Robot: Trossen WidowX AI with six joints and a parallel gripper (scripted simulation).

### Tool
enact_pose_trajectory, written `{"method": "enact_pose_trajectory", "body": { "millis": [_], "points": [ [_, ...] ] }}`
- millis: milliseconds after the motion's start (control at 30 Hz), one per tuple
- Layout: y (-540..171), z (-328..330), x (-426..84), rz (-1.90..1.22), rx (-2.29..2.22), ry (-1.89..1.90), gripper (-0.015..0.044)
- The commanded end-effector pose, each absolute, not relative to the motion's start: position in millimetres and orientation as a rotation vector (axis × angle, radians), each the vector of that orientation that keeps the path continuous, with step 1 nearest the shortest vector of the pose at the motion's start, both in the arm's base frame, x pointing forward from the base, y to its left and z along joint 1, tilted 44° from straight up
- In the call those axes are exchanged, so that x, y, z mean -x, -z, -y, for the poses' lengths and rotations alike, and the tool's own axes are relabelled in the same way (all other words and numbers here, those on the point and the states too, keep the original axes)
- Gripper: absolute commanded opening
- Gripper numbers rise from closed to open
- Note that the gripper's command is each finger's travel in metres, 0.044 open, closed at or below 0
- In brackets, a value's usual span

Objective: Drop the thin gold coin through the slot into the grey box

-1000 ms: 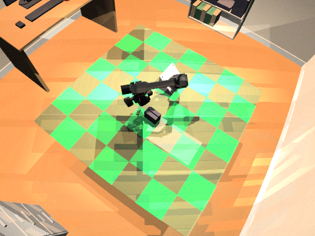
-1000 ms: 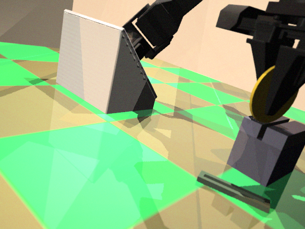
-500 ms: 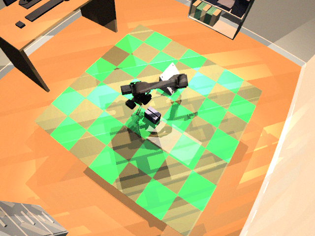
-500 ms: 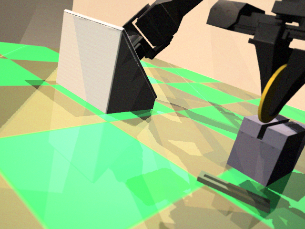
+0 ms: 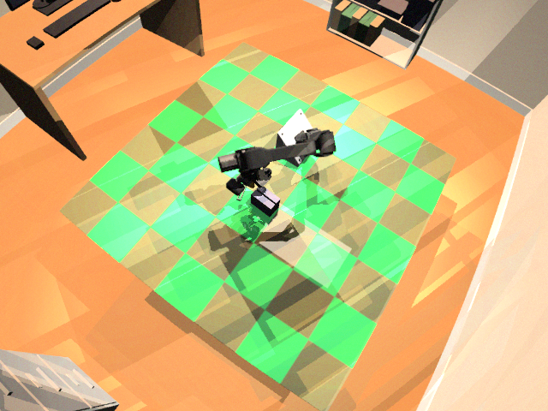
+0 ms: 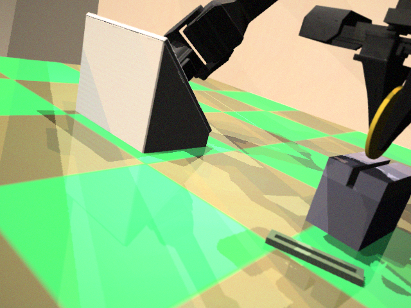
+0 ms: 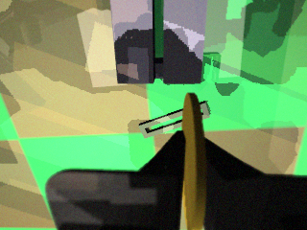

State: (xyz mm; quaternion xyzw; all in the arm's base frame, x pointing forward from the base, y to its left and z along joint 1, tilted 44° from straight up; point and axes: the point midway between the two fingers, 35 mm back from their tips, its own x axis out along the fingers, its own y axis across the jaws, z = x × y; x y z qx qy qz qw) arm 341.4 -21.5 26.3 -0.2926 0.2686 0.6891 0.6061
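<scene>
Checkered mat [image 6: 99, 205]: one coin [image 6: 378, 127] in gripper [image 6: 390, 122], one box [image 6: 355, 202], one holder [image 6: 315, 256].

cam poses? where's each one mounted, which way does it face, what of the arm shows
Top: high overhead, angled down at the checkered mat; whole arm shows.
Exterior: low near the floor, looking across at the grey box; arm links and gripper show.
Wrist: on the gripper, looking along the gold coin toward the box slot.
Exterior and wrist share coin, box, green holder.
</scene>
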Motion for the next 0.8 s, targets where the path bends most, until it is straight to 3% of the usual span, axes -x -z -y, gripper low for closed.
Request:
{"method": "enact_pose_trajectory", "body": {
  "millis": [0, 767],
  "points": [
    [-33.6, 14.8, -339.2, -0.622, 0.670, -1.591, 0.0000],
    [-72.1, -25.6, -321.8, -0.621, 0.663, -1.592, 0.0000]
  ]
}}
